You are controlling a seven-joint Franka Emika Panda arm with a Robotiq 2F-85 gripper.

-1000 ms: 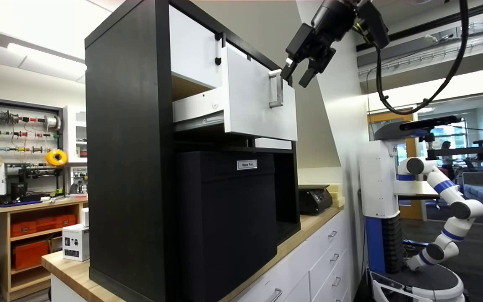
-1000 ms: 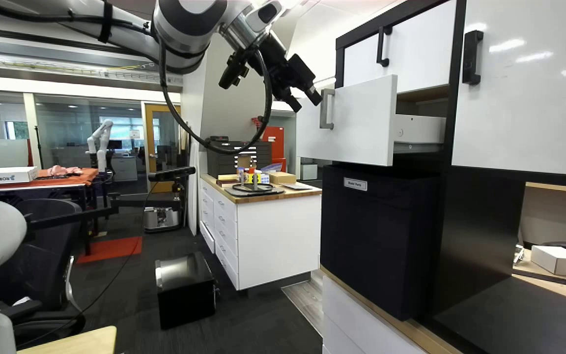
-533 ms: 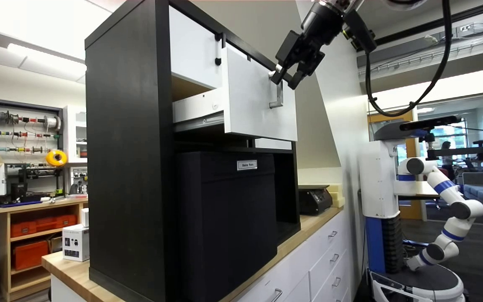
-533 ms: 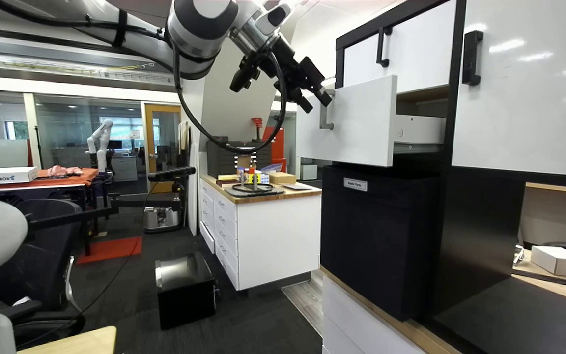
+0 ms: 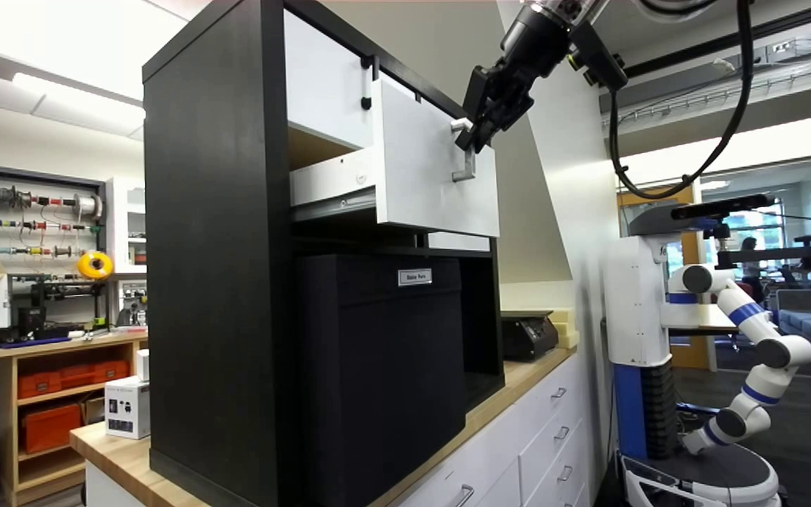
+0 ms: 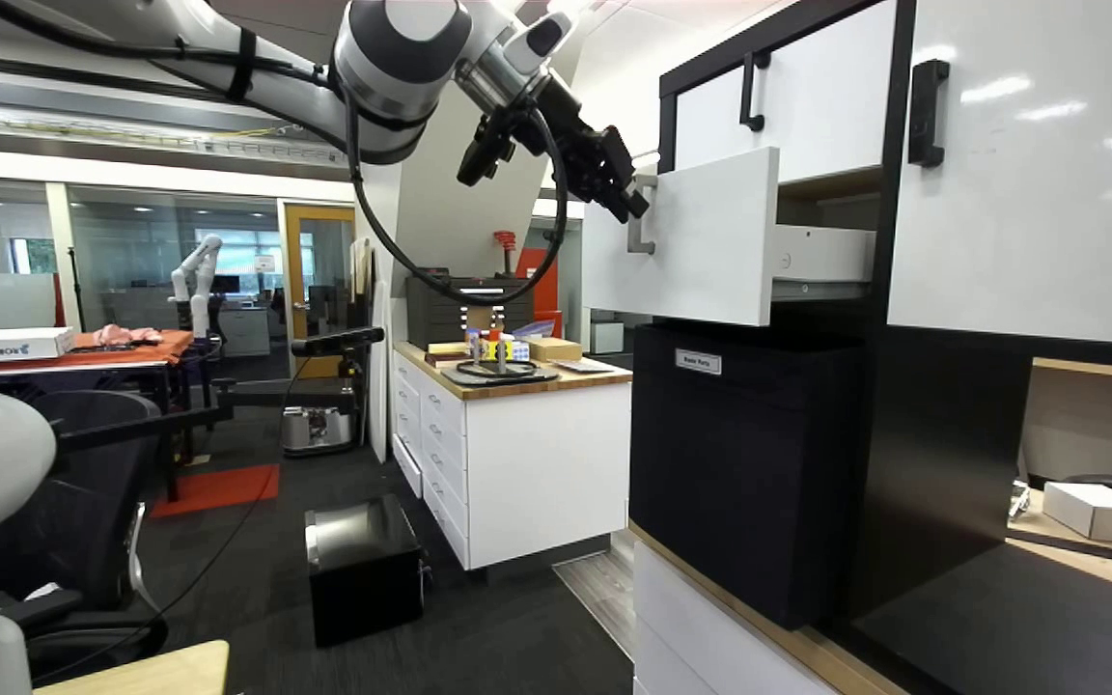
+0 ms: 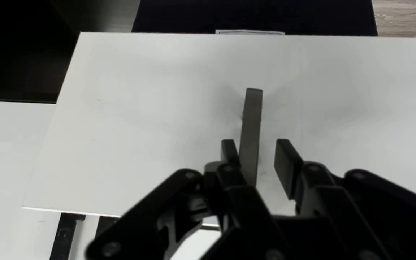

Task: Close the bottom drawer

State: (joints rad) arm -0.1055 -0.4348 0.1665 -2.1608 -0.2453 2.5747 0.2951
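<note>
Claw (image 7: 255, 150) narrowed, loose around bottom drawer (image 5: 416, 169) handle (image 7: 252, 119); upper end hidden in wrist view.

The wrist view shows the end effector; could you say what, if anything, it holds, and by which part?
Nothing is gripped: the end effector stands open around the gray handle of the bottom drawer, a gap showing on one side.

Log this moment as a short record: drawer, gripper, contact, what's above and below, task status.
bottom drawer: pulled out from the black cabinet
gripper: open, straddling the drawer handle in the wrist view
contact: gap on one side of the handle; touch on the other unclear
above: upper white front, flush with the cabinet
below: black bin with a small label
task status: drawer not yet closed
</note>
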